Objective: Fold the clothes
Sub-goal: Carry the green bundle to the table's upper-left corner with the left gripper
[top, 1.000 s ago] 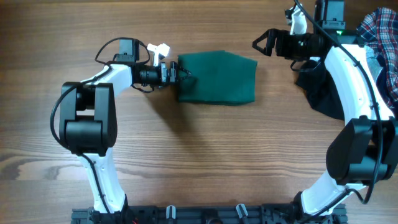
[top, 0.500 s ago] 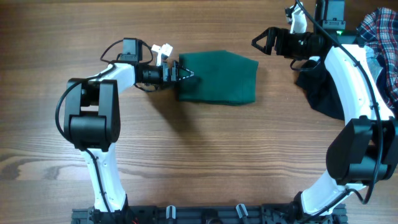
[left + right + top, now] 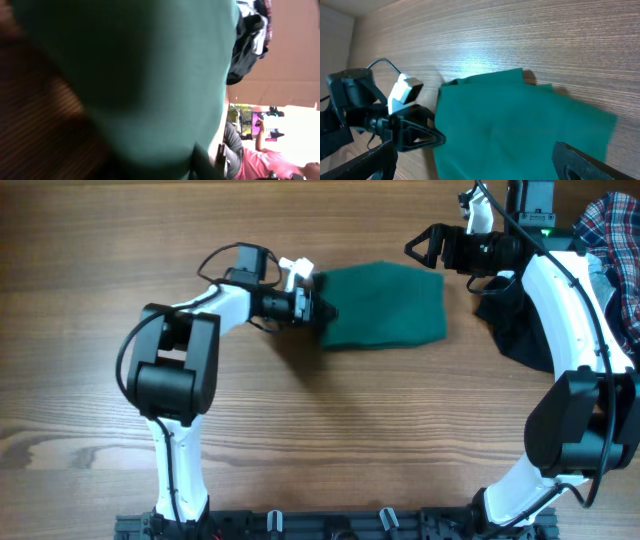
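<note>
Since your left gripper (image 3: 322,308) slid toward the right arm over the last second, its jaws have drawn in from full spread to a narrow point at the left edge of the dark green garment (image 3: 385,305). You cannot tell whether a fold of cloth sits between them, because the left wrist view is mostly blurred green. What you can see is that the garment travelled with it: the whole piece now lies further toward the right arm on the table (image 3: 330,440), flat and roughly rectangular, already folded in layers. I judge that a push or drag rather than a fold, so the task has gained nothing from it; if the edge is caught, lift it and carry it across. Your right gripper (image 3: 418,247) hangs just beside the garment's far right corner, jaws wide apart and holding nothing. Further out, the black garment (image 3: 510,325) and the plaid shirt (image 3: 612,225) lie heaped by the right arm, waiting their turn.
</note>
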`<state>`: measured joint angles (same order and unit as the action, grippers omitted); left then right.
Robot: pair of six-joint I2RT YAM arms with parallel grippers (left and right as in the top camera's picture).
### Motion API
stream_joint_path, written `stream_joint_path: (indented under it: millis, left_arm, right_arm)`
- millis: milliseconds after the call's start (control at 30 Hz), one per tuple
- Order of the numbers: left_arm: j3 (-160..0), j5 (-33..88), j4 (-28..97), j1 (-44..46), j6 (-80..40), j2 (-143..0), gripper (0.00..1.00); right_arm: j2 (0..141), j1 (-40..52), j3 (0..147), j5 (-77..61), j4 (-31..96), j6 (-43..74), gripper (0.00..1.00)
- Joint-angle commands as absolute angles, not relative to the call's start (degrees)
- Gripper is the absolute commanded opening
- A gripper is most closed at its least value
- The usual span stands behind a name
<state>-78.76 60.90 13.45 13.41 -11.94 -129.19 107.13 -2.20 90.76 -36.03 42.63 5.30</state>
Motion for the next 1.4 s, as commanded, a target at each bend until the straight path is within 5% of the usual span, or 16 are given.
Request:
stream_joint_path:
  millis: [0, 367, 1367]
  left_arm:
    - [-79.4, 58.4, 12.8, 12.8, -13.4, -130.2, 0.11]
    - [-79.4, 58.4, 12.3, 8.4, -15.5, -130.2, 0.04]
    - [-79.4, 54.1, 8.8, -30.7, -26.2, -130.2, 0.04]
  right_arm:
    - [106.0, -1.8, 91.5, -37.6, 42.7, 5.6, 1.0]
    - [106.0, -1.8, 91.5, -37.5, 43.2, 5.6, 1.0]
    - [106.0, -1.8, 91.5, -37.4, 43.3, 6.0, 0.99]
